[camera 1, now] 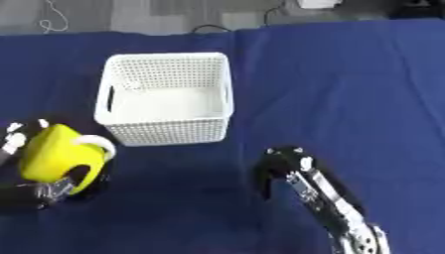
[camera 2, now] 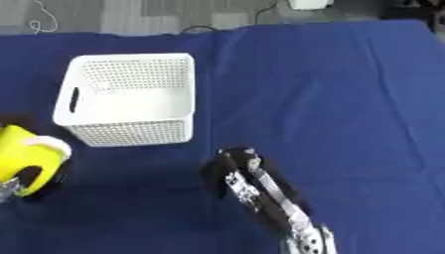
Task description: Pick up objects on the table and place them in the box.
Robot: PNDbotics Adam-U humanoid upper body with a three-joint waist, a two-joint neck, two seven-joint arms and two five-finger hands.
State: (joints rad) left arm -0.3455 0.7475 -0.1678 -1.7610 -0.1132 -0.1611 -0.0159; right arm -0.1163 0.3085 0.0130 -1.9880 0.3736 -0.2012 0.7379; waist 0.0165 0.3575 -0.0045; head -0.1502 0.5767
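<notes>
Left hand [camera 1: 35, 191] gripping a yellow plastic jug with a white handle [camera 1: 54, 153] beside the white perforated plastic basket [camera 1: 165, 130], right hand [camera 1: 280, 166] hanging with fingers curled down, holding nothing, over the blue-clothed worktop [camera 1: 347, 99]

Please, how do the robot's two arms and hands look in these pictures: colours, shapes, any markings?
The right arm is a slim black limb with silver metal plates and joints, ending in a black right hand with a small white mark. Of the left hand only white-tipped fingers and some silver and black parts show. No cables or sleeves are visible on the arms.

Even, soft light is falling on the table [camera 1: 347, 74] (shadows staying faint), and both pictures are looking slightly blurred.
</notes>
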